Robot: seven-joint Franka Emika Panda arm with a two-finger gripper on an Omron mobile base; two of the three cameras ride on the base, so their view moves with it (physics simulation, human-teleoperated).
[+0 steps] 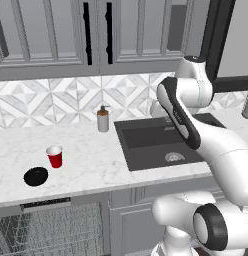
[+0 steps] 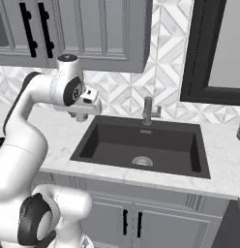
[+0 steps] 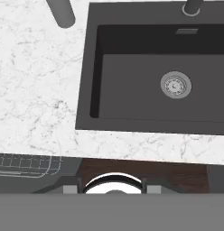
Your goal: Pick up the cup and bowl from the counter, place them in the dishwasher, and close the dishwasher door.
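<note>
White marble-look counter (image 1: 91,165) runs across the kitchen, faint grey veins through it, with a dark sink (image 1: 156,142) sunk into its right half. On the left stretch sits the cup (image 1: 55,156) — red, tapered, white at the rim — standing upright. Just beside it, nearer the front edge and a little to the left, lies the bowl (image 1: 36,176), glossy black and shallow; the two are close, and I cannot tell whether they touch. Further back, near the patterned backsplash, a soap dispenser (image 1: 103,119) stands between the cup and the sink's left corner.

Below the counter's front edge, under the bowl and cup, the dishwasher (image 1: 46,227) shows its black control strip and a grey wire rack (image 1: 51,232) behind it, so it stands open at the front. From the hand view a corner of that same rack (image 3: 28,164) peeks out under the counter's edge.

The white arm rises beside the sink and bends over it, well apart from the cup and bowl. Its gripper (image 2: 82,115) hangs high by the front left part of the basin, pointing down — nothing is between the fingers, but whether they stand apart or together I cannot tell from here. A grey faucet (image 2: 148,111) stands at the back rim of the sink, and the round drain (image 3: 176,85) sits in the basin floor.
</note>
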